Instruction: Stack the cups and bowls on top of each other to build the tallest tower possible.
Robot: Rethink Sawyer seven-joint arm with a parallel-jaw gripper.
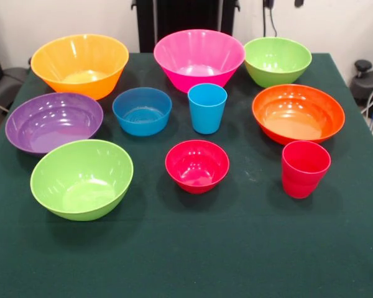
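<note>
In the front view the cups and bowls stand apart and upright on the dark green table (236, 248). The light blue cup (207, 108) is in the middle and the red-pink cup (304, 168) is at the front right. The bowls are a large yellow-orange one (79, 64) at the back left, a pink one (199, 59) at the back middle, a lime green one (277, 60) at the back right, an orange one (298, 113), a purple one (53, 121), a small blue one (142, 110), a small red one (197, 165) and a second lime green one (81, 178) at the front left. Nothing is stacked into a tower. The gripper's fingertips just show at the top edge of the view.
The robot's black pedestal (186, 18) stands beyond the table's far edge. Cables and dark equipment (368, 81) sit off the table's right side, and more dark gear (3, 81) off its left side.
</note>
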